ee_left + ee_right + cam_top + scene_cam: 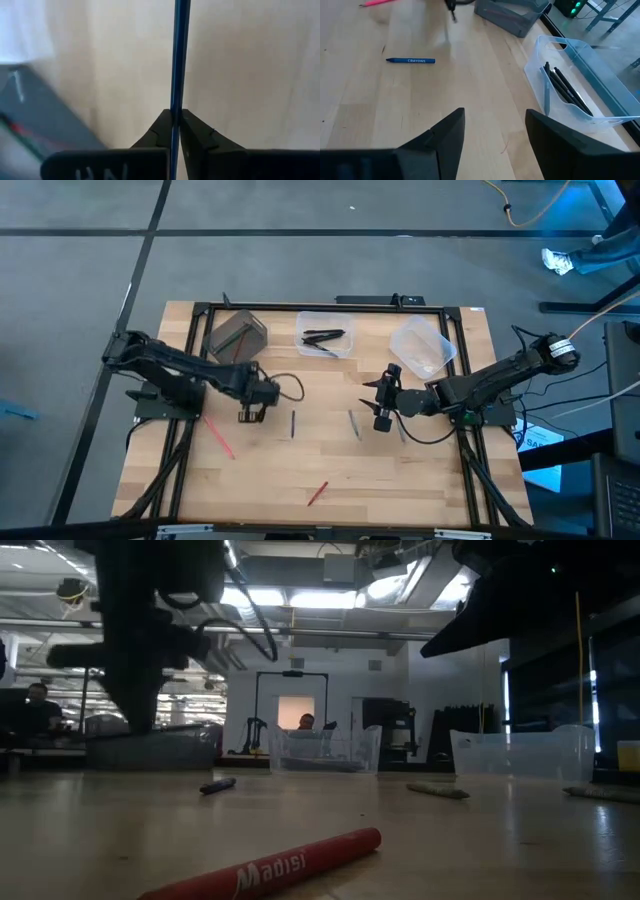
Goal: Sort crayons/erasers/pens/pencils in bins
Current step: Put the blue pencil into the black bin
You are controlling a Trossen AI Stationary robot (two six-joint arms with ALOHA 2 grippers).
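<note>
I saw the pale wooden table (400, 480) carrying three bins: an opaque grey box (236, 333), a clear squarish tub (326, 332) with dark pens inside, and a clear rounded tub (423, 346). My left gripper (175, 125) was clenched on a thin blue stick (179, 55) running straight out beyond its fingertips. My right gripper (495, 122) stood released, a blue crayon (411, 61) lying ahead of its fingers. A glossy red crayon (275, 865) lay apart.

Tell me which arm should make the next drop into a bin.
Left. The left gripper is shut on a thin blue stick, close to the grey box. The right gripper is open and holds nothing, above bare table beside the clear squarish tub.
</note>
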